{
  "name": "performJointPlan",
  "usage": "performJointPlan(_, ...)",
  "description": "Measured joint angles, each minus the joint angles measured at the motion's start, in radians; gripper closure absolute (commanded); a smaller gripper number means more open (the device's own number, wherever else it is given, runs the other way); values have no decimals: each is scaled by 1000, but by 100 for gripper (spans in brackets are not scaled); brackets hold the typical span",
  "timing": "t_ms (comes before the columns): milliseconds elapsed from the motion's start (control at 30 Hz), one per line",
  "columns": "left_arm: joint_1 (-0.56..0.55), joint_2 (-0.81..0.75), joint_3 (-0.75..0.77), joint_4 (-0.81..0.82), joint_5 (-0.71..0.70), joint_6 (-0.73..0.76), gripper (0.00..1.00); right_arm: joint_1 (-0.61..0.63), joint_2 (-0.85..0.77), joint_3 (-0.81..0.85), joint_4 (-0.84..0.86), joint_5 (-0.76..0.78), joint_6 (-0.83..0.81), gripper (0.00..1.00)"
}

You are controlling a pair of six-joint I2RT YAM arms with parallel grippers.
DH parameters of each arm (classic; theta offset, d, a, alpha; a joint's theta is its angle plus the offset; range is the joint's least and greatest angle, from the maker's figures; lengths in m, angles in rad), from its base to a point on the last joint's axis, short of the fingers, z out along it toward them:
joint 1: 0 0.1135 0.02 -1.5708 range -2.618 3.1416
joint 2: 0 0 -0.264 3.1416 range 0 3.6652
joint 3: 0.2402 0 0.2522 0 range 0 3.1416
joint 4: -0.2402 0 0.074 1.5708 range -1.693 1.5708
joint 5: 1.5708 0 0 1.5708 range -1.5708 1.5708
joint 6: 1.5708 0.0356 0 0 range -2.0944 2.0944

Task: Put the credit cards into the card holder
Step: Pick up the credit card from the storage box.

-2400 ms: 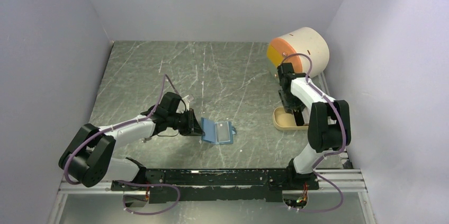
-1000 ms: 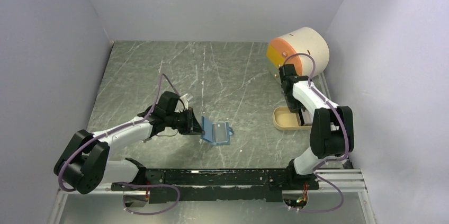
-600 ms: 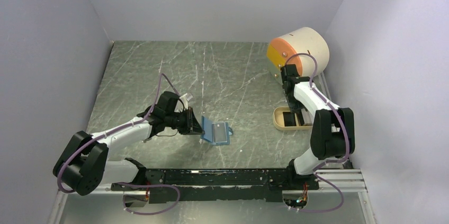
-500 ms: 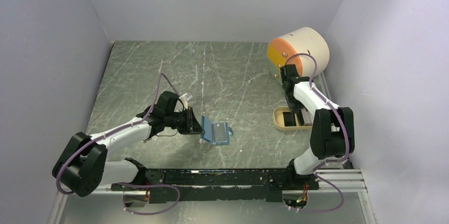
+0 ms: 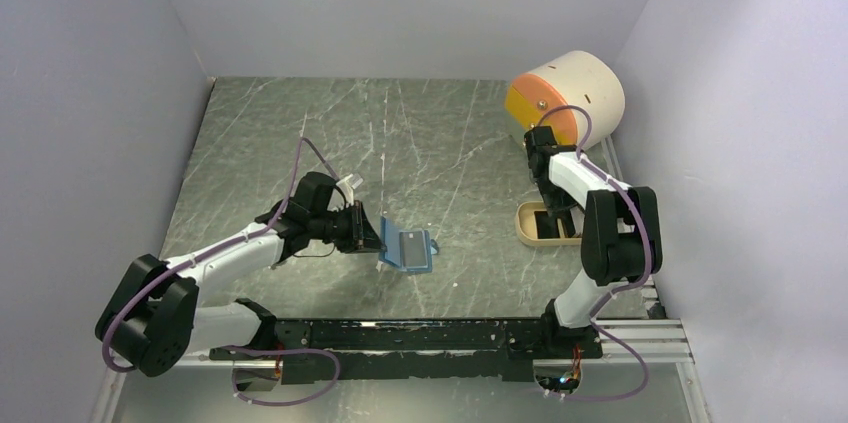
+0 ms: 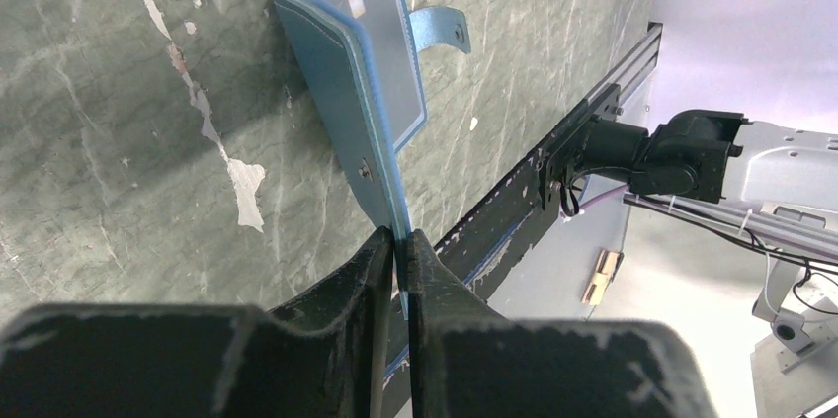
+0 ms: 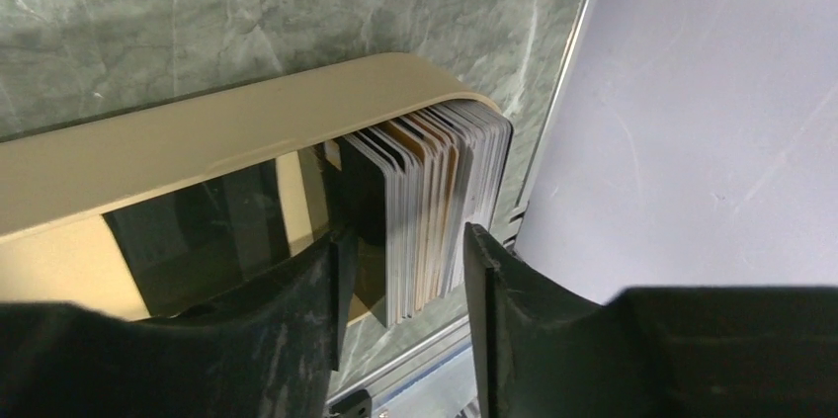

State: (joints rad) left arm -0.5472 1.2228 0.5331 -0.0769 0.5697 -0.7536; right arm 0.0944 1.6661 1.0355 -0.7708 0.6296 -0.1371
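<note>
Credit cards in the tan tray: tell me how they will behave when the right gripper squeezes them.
The credit cards stand on edge in a fanned stack, so they will probably slide against each other and splay. They look thin yet straight: likely stiff and light. Propped at the end of the tray, they may topple if pushed away.

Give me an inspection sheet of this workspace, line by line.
Surface: dark green marbled table, white scuffs.
Job's things: card holder open, one flap held up; credit cards stacked on edge in tan tray.
Clutter: cream drum with orange front, far right.
Grippers: left gripper shut on the card holder's edge; right gripper open, straddling cards.
Cables: purple cables run along both arms.
Surroundings: pale walls; black rail at near edge.
</note>
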Motion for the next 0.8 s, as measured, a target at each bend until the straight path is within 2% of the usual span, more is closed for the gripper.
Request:
performJointPlan(200, 0, -10, 0, -2, 0, 7, 85, 0, 3, 0, -6, 12, 7, 70)
performJointPlan(800, 0, -10, 0, -2, 0, 10, 85, 0, -18, 17, -40, 14, 27, 81)
